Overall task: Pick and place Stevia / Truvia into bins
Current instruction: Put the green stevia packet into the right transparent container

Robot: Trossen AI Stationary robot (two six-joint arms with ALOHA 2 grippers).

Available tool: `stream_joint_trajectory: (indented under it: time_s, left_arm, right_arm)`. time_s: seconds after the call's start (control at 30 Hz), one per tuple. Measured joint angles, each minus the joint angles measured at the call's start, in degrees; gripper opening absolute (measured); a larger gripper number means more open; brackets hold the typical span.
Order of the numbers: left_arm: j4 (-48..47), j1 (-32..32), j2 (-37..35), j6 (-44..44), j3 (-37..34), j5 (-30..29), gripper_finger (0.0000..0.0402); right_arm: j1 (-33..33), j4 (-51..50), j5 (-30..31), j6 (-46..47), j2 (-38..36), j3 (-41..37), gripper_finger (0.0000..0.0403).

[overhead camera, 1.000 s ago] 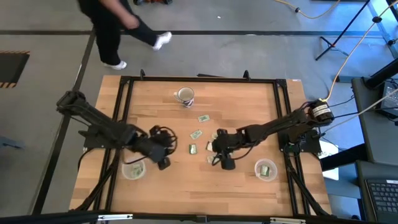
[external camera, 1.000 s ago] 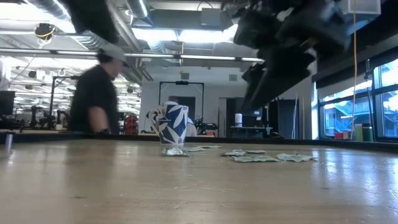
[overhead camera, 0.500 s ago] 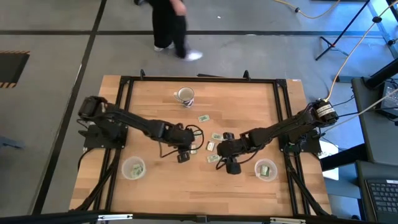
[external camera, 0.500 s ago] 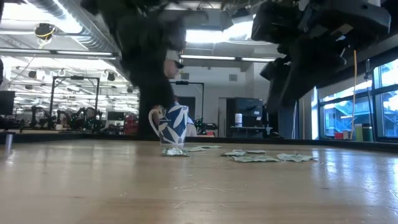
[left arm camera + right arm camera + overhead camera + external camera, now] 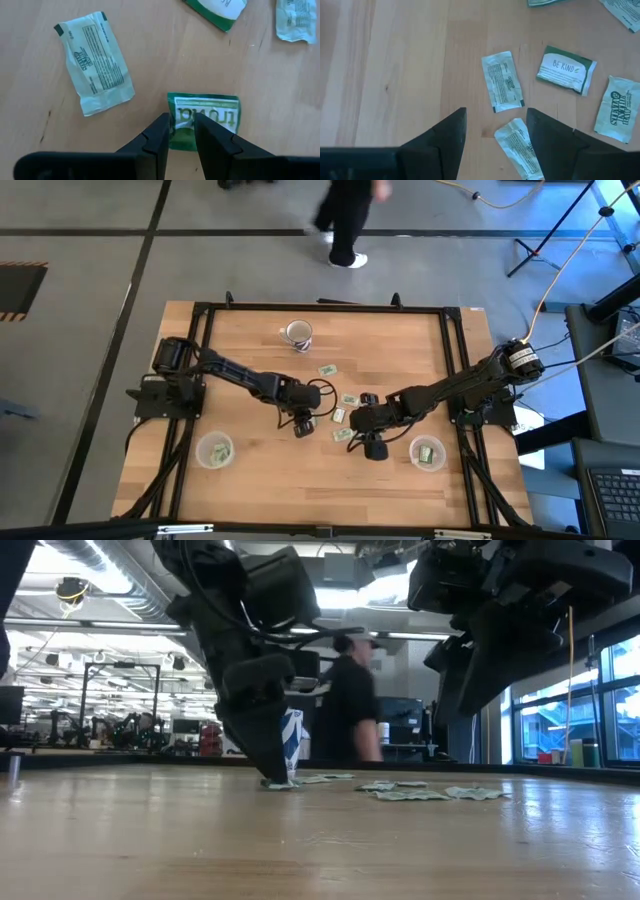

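Pinched almost shut with the left gripper (image 5: 181, 120), a thin gap only, across the short end of a green Truvia packet (image 5: 207, 119) lying flat on the wood near the middle of the table (image 5: 400, 340). Seen from table height, planted right down at the surface (image 5: 272, 768); not yet lifted. Alongside that packet, a white packet (image 5: 94, 61) with its printed back up, apart from the fingers and not touching the green one. A second ago, to the right of the left cup (image 5: 215, 450) toward the near left corner; half a second ago, reaching in toward the middle; now lowered onto the packet (image 5: 303, 427). Likely meaning: one drop-off finished, a fresh pick begun, next a lift and a carry back to that cup, which already shows green inside. Some risk of only the paper edge being caught and slipping free on the lift. Over on the right gripper (image 5: 495, 120), fingers spread wide and holding nothing, hovering above loose packets (image 5: 503, 81) just right of the table's middle (image 5: 366, 442), much as half a second ago. Between those fingers, another white packet (image 5: 518, 145), a likely next target. Toward the near right corner, the right cup (image 5: 427, 453) with a packet or more inside. Near the far edge, a mug (image 5: 297, 333), untouched. Several packets left scattered between mug and grippers, so a good part of the sorting remains. Beyond the far edge, a person (image 5: 345, 220) walking by, farther right than a moment ago.
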Motion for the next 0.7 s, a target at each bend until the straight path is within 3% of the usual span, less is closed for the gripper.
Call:
stream_joint_trajectory:
  time_s: [0.27,0.57,0.7]
  left_arm:
    - [0.0,0.2,-0.1,1.3,0.0,2.2,0.0079]
    - [-0.1,-0.1,-0.1,1.6,0.0,3.1,0.0013]
    - [-0.1,0.0,-0.2,2.3,0.0,4.8,0.0007]
  right_arm:
    - [0.0,-0.3,0.0,-0.1,0.0,0.0,0.0209]
    - [0.0,0.5,0.0,-1.1,0.0,0.0,0.0209]
    - [0.0,6.0,2.2,-3.1,0.0,0.0,0.0209]
